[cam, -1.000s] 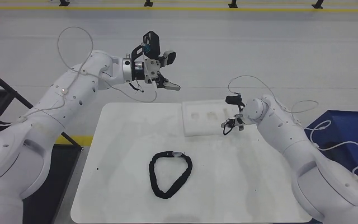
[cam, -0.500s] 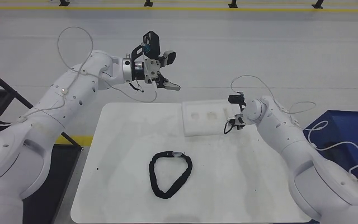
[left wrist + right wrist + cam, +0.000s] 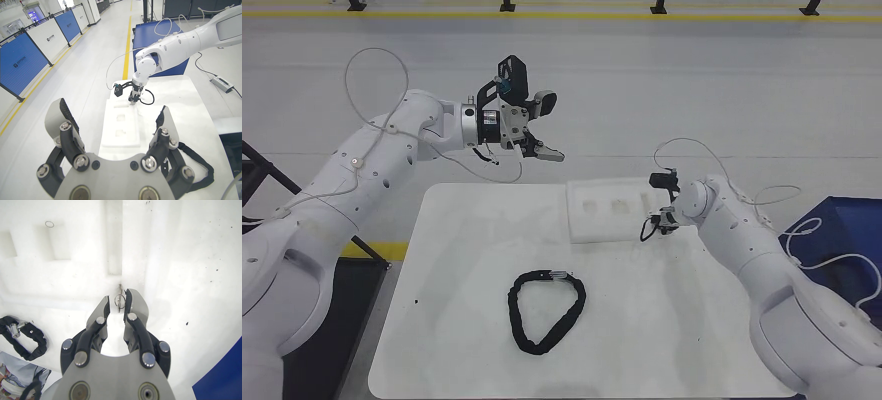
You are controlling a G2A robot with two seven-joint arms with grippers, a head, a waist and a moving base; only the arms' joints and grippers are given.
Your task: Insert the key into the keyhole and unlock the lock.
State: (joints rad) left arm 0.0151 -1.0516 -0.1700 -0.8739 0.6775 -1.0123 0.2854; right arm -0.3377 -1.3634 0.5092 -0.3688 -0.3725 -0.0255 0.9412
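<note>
A black fabric-sleeved chain lock (image 3: 547, 310) lies in a loop mid-table; its silver cylinder with the keyhole (image 3: 15, 331) faces up. A small key on a wire ring (image 3: 119, 303) stands at the edge of the white foam block (image 3: 607, 210). My right gripper (image 3: 117, 303) is low over that end of the block, narrowly open, one finger on each side of the key; a gap shows between the key and one pad (image 3: 107, 308). My left gripper (image 3: 113, 108) hangs high beyond the table's back edge, wide open and holding nothing.
The foam block (image 3: 121, 128) has several shallow cut-out pockets, one holding a loose wire ring (image 3: 49, 224). A blue cabinet (image 3: 160, 47) stands off the table on the right arm's side. The white tabletop (image 3: 692, 330) surrounds the chain lock.
The right wrist has shifted very slightly at the foam block's end. The left arm and the chain lock have not moved.
</note>
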